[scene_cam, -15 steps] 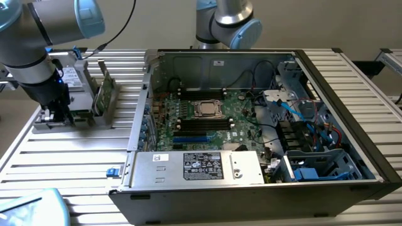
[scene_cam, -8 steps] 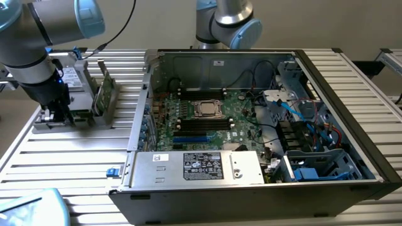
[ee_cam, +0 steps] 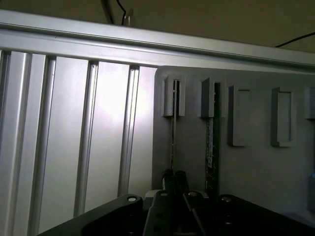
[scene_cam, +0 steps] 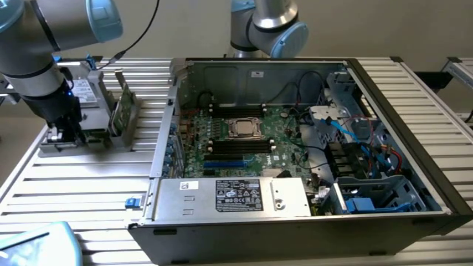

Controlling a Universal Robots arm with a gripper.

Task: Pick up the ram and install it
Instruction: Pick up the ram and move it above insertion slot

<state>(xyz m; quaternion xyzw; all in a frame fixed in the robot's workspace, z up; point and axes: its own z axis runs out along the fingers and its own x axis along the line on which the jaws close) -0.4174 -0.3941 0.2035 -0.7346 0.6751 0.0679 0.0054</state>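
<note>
A table (scene_cam: pixel 88 183) of ribbed, pale aluminium slats carries everything. On it lies an open black steel computer case (scene_cam: pixel 432 166), its green motherboard (scene_cam: pixel 255 152) exposed around a square silver processor socket (scene_cam: pixel 242 128). The long black memory slots (scene_cam: pixel 240 145) on each side of that socket look unfilled, so by my reading the installing is not yet done.

At the exterior view's left, the grey jointed robot arm (scene_cam: pixel 33 72) reaches down to a matte grey rack (ee_cam: pixel 256 167) with raised rectangular slot guides. The ram (ee_cam: pixel 173 137) stands on edge in one guide, a very thin, straight strip, not yet lifted out. A second dark stick (ee_cam: pixel 211 147) stands in the neighbouring guide.

The black pincer (ee_cam: pixel 174 176) straddles the ram's near end, its rounded fingertips (ee_cam: pixel 181 176) drawn to a narrow gap and seemingly pinching it. So the pickup looks only begun.
</note>
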